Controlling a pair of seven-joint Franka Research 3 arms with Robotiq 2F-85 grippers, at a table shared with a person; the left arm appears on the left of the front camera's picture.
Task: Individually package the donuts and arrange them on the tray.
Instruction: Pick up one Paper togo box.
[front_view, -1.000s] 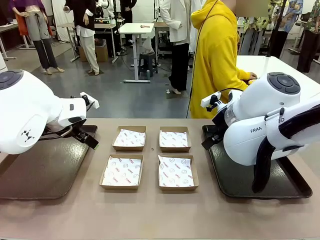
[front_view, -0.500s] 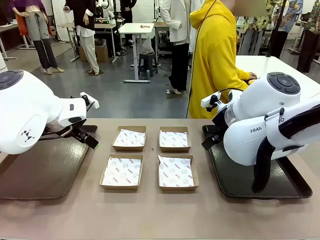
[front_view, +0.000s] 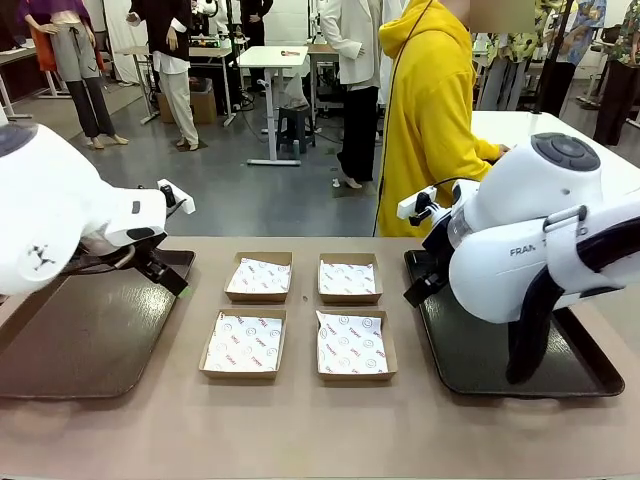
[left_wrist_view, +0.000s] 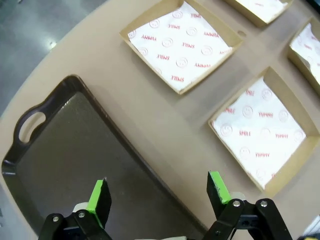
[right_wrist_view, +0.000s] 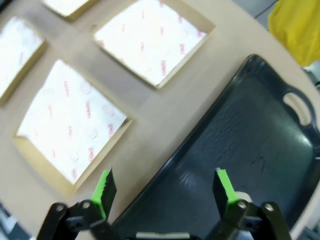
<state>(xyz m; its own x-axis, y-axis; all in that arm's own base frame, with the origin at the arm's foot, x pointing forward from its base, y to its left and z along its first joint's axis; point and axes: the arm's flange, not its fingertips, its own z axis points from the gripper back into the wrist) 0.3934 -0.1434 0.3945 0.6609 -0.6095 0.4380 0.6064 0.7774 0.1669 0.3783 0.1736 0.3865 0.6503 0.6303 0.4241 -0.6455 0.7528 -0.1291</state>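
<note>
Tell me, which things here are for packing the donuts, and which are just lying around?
For the job:
paper-lined boxes, four of them
left tray
right tray
left fingers and right fingers, both open

Just around:
white desk
stool

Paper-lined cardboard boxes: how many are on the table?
4 boxes, in a square between the left tray and right tray: far-left box, far-right box, near-left box, near-right box. None seems hidden.
</note>
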